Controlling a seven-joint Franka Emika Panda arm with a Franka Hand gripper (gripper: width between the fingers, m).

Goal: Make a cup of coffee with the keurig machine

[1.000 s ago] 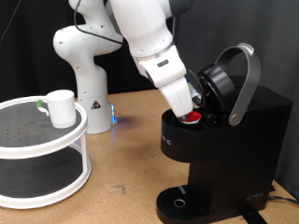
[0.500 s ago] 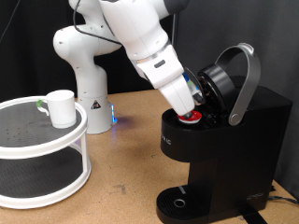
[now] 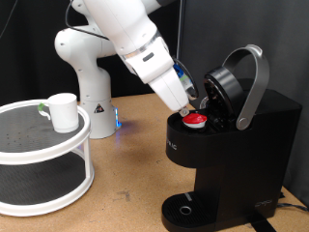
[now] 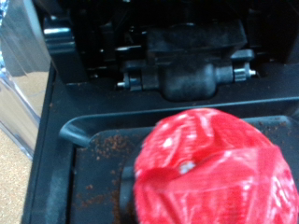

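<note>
The gripper (image 3: 191, 101) hangs at frame centre, just up-left of the red-topped pod (image 3: 196, 120) sitting in the open keurig machine (image 3: 232, 145); whether its jaws are parted cannot be told. The cup (image 3: 63, 111) waits far left on the white stand (image 3: 58, 145)

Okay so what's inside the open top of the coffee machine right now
A pod with a red top sits in the brew chamber of the coffee machine, its lid raised. The gripper hangs just above it. The red foil covers only the pod's top.
</note>
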